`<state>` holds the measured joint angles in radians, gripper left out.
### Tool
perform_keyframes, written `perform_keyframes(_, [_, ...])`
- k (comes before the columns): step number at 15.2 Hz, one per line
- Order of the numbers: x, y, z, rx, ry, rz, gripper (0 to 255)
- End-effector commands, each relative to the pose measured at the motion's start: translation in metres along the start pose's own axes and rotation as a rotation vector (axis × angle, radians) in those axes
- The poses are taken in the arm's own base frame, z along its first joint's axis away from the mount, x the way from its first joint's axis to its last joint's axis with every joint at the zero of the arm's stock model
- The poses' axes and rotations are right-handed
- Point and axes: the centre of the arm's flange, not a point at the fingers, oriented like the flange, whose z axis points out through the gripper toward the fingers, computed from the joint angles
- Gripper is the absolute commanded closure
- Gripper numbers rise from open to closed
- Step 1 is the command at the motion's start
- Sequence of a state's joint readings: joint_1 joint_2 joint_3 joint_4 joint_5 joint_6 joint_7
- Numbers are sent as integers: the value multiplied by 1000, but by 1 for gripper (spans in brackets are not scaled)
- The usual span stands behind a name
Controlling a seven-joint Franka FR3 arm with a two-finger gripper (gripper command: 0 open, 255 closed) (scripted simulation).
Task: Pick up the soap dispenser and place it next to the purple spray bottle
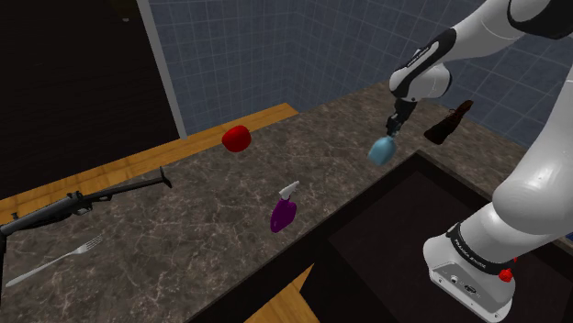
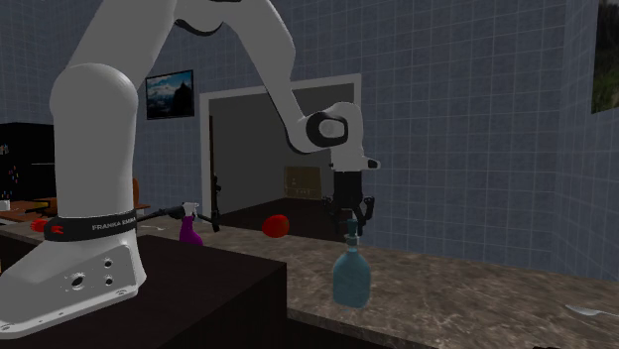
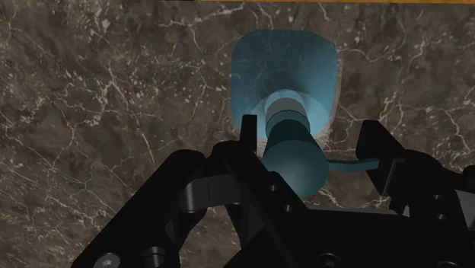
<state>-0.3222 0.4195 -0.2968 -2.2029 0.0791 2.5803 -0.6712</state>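
The hand is open and points straight down over the teal dispenser, its two black fingers standing apart on either side of the pump head. In the wrist view the nozzle reaches toward one finger, and neither finger clasps the pump. In the second exterior view the hand hangs right at the top of the dispenser, which stands upright on the dark marbled worktop. In the shoulder view the hand and dispenser are near the edge of the robot's dark stand beside the worktop. A dark bottle lies aslant just to the shoulder view's right of them. The purple spray bottle, with a white head, stands well apart from the dispenser toward that view's lower left. A red thing sits near the wooden strip along the worktop's far edge. Farther to the left are a long black tool and a fork.
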Motion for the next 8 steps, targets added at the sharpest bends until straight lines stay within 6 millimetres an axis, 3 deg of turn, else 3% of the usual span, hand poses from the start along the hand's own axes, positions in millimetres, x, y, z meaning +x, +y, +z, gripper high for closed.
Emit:
perform_keyframes(1, [0,1,-11,0,0,0,255])
perform_keyframes(8, [-3,3,-48,0,0,0,255])
